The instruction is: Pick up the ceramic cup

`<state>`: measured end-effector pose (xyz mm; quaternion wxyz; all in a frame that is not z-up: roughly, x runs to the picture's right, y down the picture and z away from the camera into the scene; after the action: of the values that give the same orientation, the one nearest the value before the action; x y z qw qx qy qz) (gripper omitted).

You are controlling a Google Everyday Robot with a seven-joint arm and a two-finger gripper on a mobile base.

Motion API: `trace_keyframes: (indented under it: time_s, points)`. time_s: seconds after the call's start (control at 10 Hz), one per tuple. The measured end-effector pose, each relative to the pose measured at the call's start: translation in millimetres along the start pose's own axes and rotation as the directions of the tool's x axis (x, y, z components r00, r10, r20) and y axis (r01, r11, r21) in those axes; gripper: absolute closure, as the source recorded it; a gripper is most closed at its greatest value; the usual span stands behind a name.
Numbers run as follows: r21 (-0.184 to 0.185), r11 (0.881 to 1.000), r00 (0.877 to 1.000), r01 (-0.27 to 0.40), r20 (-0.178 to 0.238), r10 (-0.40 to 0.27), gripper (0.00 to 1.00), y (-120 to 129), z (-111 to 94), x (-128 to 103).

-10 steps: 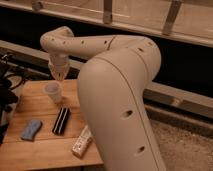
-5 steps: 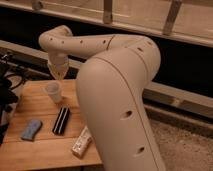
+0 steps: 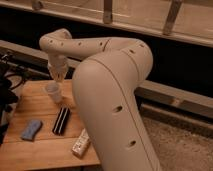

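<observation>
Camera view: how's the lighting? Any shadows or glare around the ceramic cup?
Camera view: dim, warm light, no glare. The pincer hangs just above the ceramic cup, which reads pale against the wooden table. The dark band behind stays unlit, and the arm's bulky link hides the table's right side.

Gripper (image 3: 58,76) just above cup (image 3: 53,92), form hard to tell, right side of table (image 3: 34,102) hidden behind arm (image 3: 112,95), bottle (image 3: 80,144) label too small to read, arm base cut off by bottom edge, dark gear (image 3: 6,92) cropped at left edge.
</observation>
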<state>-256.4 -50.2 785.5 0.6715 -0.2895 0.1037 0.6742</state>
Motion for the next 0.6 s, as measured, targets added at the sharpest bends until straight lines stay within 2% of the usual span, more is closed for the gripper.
trace_keyframes:
  time_s: [0.3,0.6]
  points:
    - [-0.002,1.0,0.999,0.009,-0.039,-0.009,0.22,3.3,17.3,-4.1]
    - [-0.021,1.0,0.996,0.02,-0.082,-0.022,0.2,10.8,35.9,-4.9]
